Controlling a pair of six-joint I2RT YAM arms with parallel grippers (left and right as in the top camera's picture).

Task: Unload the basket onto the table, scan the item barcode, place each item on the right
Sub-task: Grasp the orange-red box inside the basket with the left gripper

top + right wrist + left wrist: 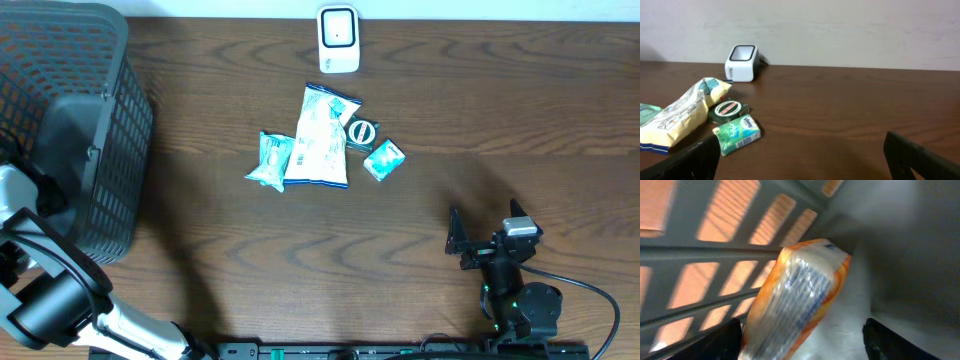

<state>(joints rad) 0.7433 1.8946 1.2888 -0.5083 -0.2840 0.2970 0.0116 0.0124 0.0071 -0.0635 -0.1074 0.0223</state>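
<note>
Orange-edged packet, the item to be scanned, does not show in the overhead view; there a dark slatted basket stands at the left end of the desk, the left arm reaches in over its rim, and its depths are too dark to tell what is in it. A white scanner stands at the far edge, and near the middle lie a tall white-and-blue bag, a small teal packet touching its left side, a dark round roll and a small green pack just to its right. The right pincer sits low on the right, spread, well apart from them. From the left wrist, the packet lies inside the basket against its slatted wall, its long axis tilted from lower left up to upper right, its upper end toward a corner. Its lower end is cut off by the frame, and the blurred blue print shows no legible barcode. The left pincer is spread around it, one finger by the packet's left edge and the other clear of it. From the right wrist, the right pincer's fingers stand wide with bare desk between, the scanner facing them from afar.
</note>
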